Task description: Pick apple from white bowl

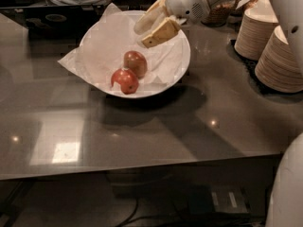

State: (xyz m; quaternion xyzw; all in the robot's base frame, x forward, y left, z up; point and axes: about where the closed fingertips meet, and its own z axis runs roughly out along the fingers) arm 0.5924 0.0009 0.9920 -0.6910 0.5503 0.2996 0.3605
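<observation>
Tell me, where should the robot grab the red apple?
Probably around its round middle, coming from above: the red apple sits low in the bowl, and the other apple touches its back-right side, so avoid that. The open gripper hovers over the bowl's back part.
</observation>
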